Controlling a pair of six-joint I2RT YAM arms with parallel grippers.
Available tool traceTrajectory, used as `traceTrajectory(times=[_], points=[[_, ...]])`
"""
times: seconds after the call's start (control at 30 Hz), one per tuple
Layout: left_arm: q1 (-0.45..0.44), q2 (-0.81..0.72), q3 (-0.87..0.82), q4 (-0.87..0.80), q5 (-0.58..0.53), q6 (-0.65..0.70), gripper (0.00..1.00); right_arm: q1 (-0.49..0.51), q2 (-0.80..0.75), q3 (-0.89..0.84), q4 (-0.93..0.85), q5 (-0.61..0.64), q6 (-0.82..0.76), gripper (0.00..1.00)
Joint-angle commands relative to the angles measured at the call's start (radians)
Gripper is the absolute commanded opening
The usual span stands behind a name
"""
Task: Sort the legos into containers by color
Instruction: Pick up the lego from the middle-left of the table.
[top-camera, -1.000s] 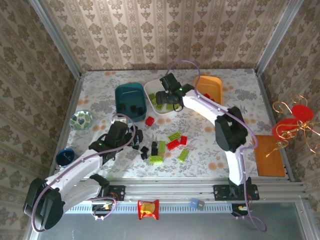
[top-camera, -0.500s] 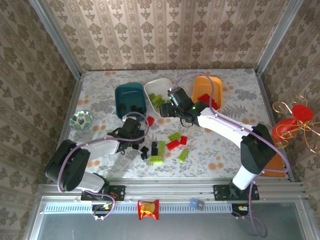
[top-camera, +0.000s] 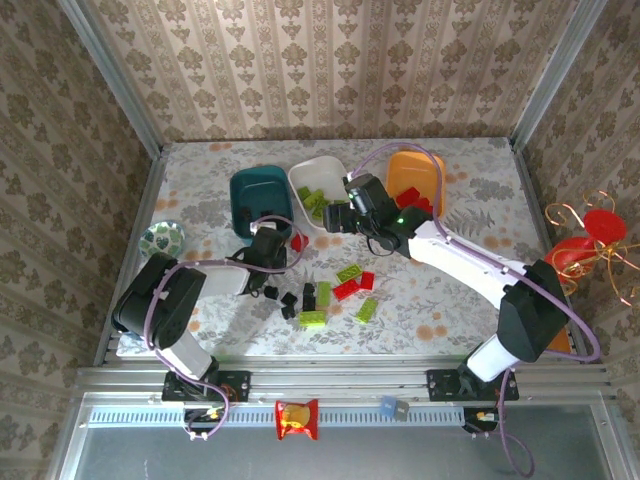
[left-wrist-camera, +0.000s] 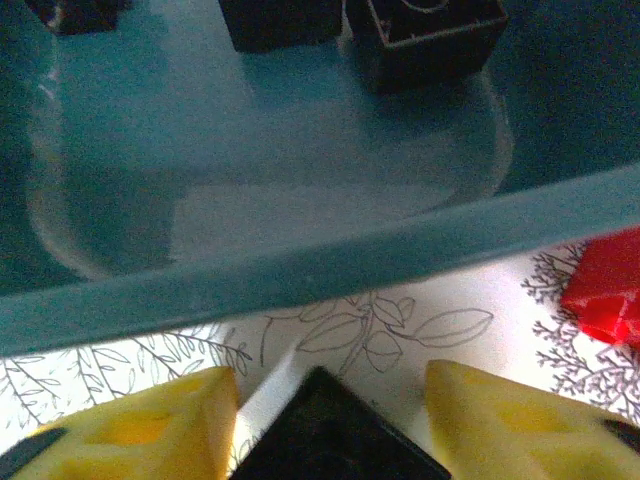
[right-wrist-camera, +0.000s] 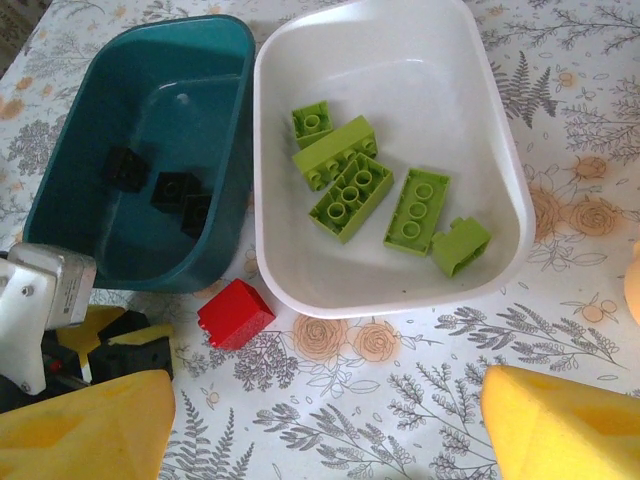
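Legos: black lego (left-wrist-camera: 330, 440) between left end effector (left-wrist-camera: 328, 400) jaws, half-open; hold unclear.
Right end effector (right-wrist-camera: 325, 400): wide open, empty.
Teal tub (left-wrist-camera: 300, 270): rim just ahead; loose pinch could drop brick short.

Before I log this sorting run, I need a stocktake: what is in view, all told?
Teal tub: one, leftmost of three; holds three black bricks.
White tub: one, middle; holds five green bricks.
Orange tub: one, rightmost; holds red bricks, count unclear.
Single brick: one, red, on the table in front of the teal and white tubs.
Loose bricks: four green, two red, a few black, mid-table.
Patterned dish: one, left edge.
Left pincer: fingers either side of a black brick, by the teal tub's rim.
Right pincer: open, empty, before the white tub.
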Motion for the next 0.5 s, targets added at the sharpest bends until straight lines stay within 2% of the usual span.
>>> traceTrajectory(times=[0.0, 0.23, 0.37, 0.47], points=[[-0.004, 0.007, -0.023, 0.018, 0.005, 0.000, 0.44, -0.002, -0.029, -0.021, 0.013, 0.033, 0.007, 0.81], [-0.058, -0.181, -0.097, -0.076, 0.012, -0.046, 0.27, -0.003, -0.044, -0.065, 0.025, 0.048, 0.020, 0.81], [-0.107, -0.365, -0.060, -0.224, -0.010, -0.053, 0.24, -0.002, -0.072, -0.110, 0.040, 0.050, 0.039, 0.81], [-0.103, -0.473, 0.002, -0.304, -0.013, -0.045, 0.24, -0.002, -0.102, -0.152, 0.052, 0.052, 0.054, 0.82]])
